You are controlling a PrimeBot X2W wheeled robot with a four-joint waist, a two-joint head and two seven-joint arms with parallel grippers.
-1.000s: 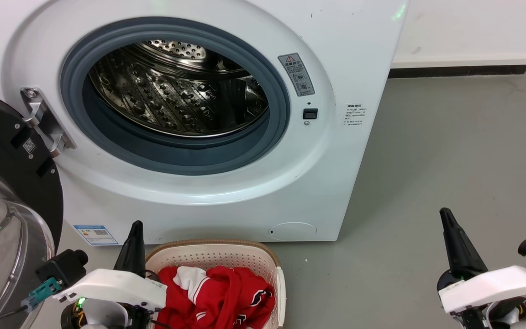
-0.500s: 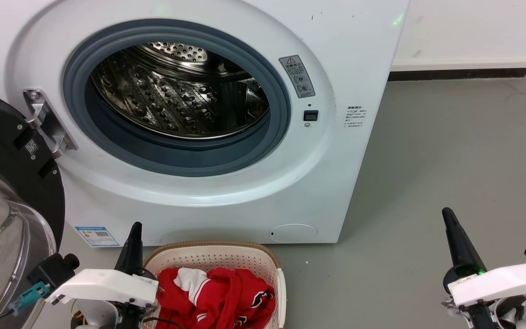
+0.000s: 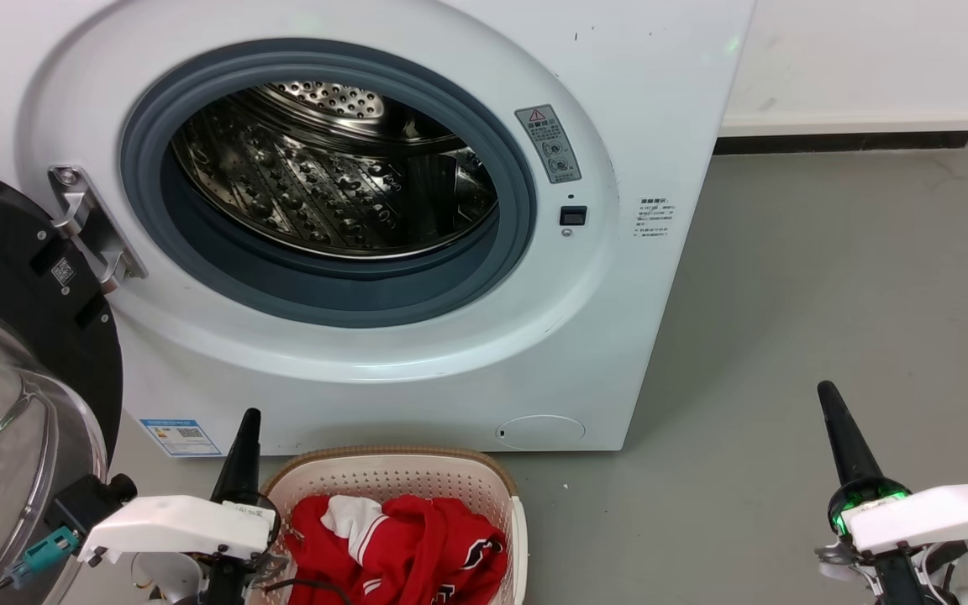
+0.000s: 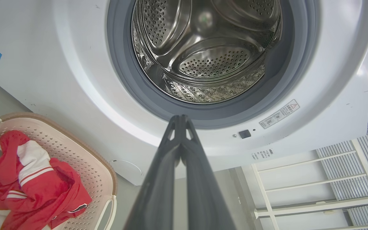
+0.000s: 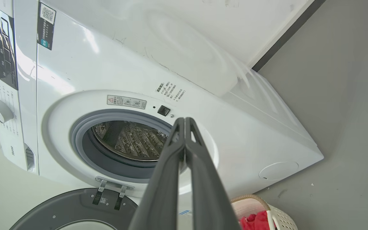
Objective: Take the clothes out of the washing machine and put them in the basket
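Beside the basket [image 3: 404,479], left arm [image 3: 181,525] low, jaws together, pointing up

Lower left in the head view, the left gripper [image 3: 248,418] is a long black tapering spike on a white angular shell [image 3: 177,519] with small dark screws; a teal plug [image 3: 43,555] hangs beside it. Lower right, the right gripper [image 3: 827,391] looks alike, a green light [image 3: 866,497] glowing at its base.

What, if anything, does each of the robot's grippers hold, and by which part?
Nothing is held. The left gripper and the right gripper are shut with nothing between their dark fingers; the soft red fabric clothes lie in the cream perforated plastic basket.
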